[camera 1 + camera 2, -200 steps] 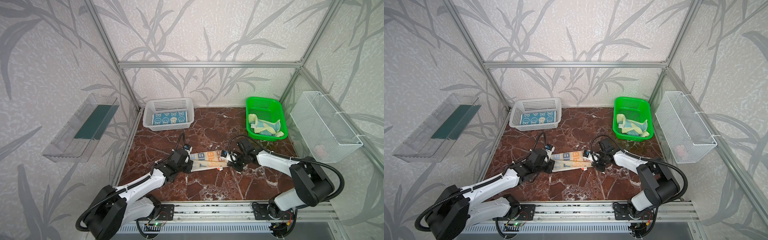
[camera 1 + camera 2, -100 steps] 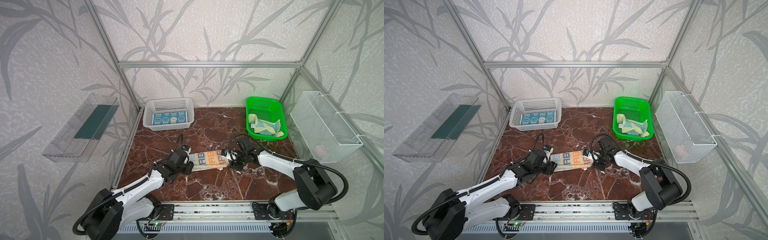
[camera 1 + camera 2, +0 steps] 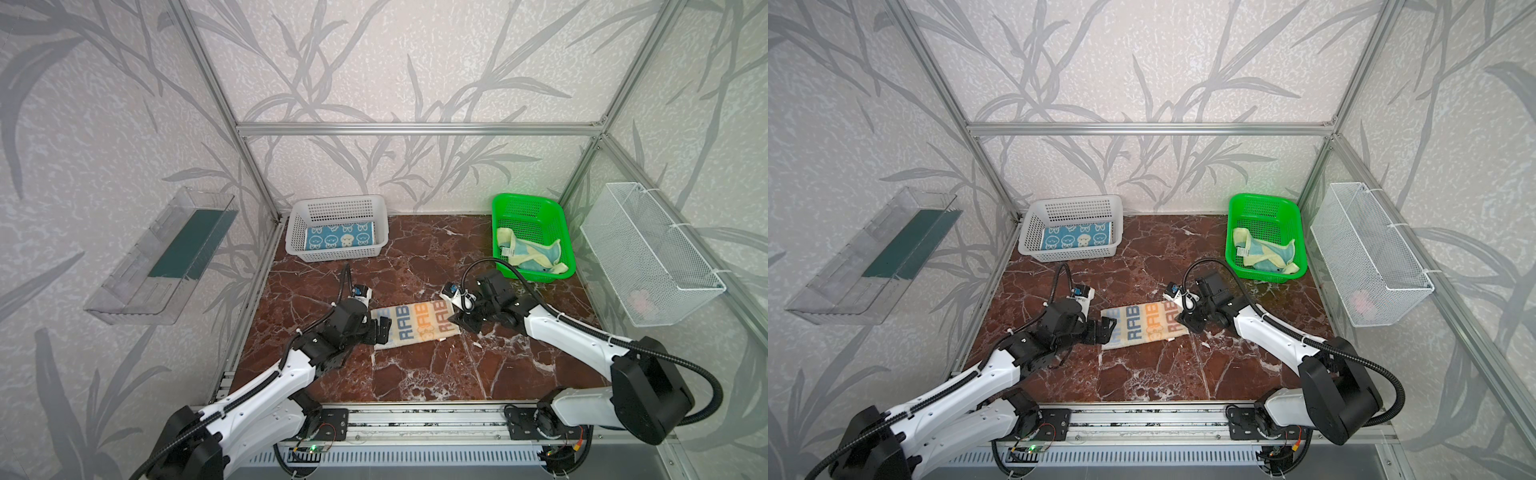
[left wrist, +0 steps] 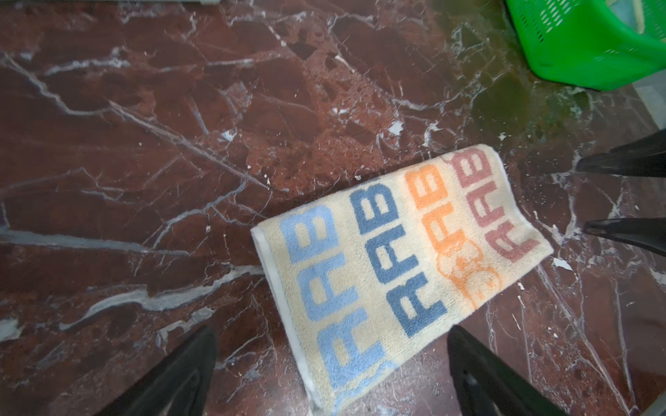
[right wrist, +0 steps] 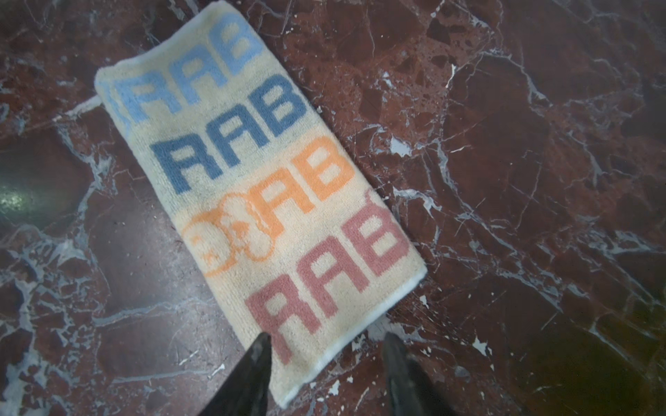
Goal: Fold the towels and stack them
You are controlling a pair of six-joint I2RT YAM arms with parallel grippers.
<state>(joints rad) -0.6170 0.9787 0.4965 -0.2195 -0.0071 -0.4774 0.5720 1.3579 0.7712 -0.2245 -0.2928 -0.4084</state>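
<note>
lettered towel (image 4: 396, 252) flat, left pincer (image 4: 331, 329) spread

Cannot read past "RAB" on the striped towel (image 4: 396, 259) (remainder folded under). In both top views, loses that towel's left end beneath the left gripper (image 3: 384, 330) and its right end beneath the right gripper (image 3: 457, 323). Hides the near edge of the rabbit-face towel (image 3: 338, 237) behind the front wall of the white basket (image 3: 340, 254), upper left of the floor. Cannot make out the pink blur (image 3: 642, 299) inside the wire basket (image 3: 615, 216) at right. Crops the green basket (image 4: 584, 47) at the frame edge in the left wrist view.
</note>
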